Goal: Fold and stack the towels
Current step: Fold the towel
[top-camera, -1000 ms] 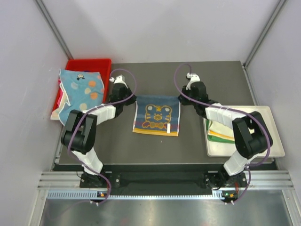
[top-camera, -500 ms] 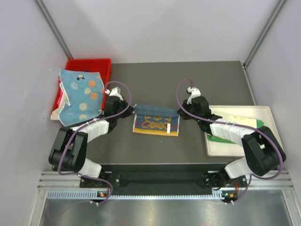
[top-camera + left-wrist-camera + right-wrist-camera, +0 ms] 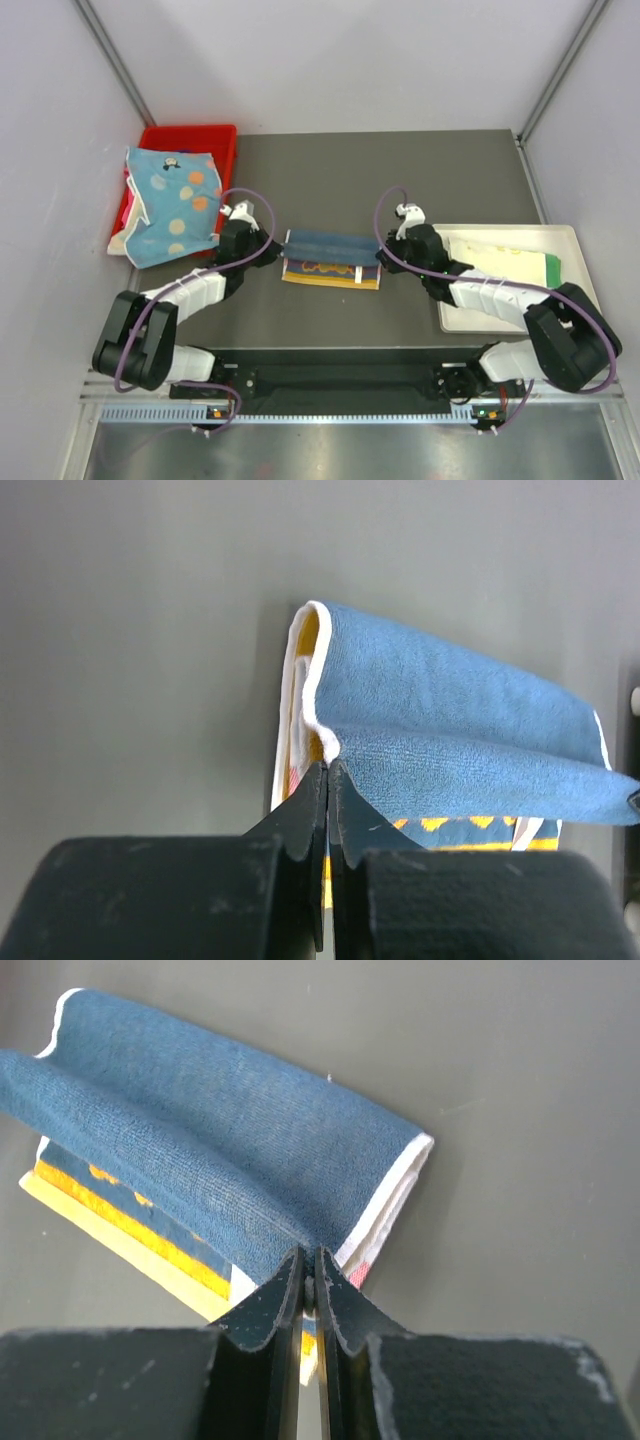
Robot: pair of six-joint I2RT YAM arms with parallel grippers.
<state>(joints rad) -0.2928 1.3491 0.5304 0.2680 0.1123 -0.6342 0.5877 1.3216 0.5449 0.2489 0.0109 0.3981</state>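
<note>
From the top camera I get bright, even overhead light. The walls (image 3: 330, 60) read pale and faintly lilac, and the dark desk (image 3: 440, 170) shows no glare. Shadows on it are soft and short. The steel sheet (image 3: 330, 450) at the bottom carries a dull sheen. On both wrist views the towel (image 3: 450, 720) is sharp, its pile clear, while the left end effector (image 3: 327, 780) and right end effector (image 3: 308, 1265) look dark and soft-edged close to the lens.

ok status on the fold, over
both jaws shut on blue towel corners. far edge folded over, near strip uncovered. tray and red bin off to sides, nothing blocking.
</note>
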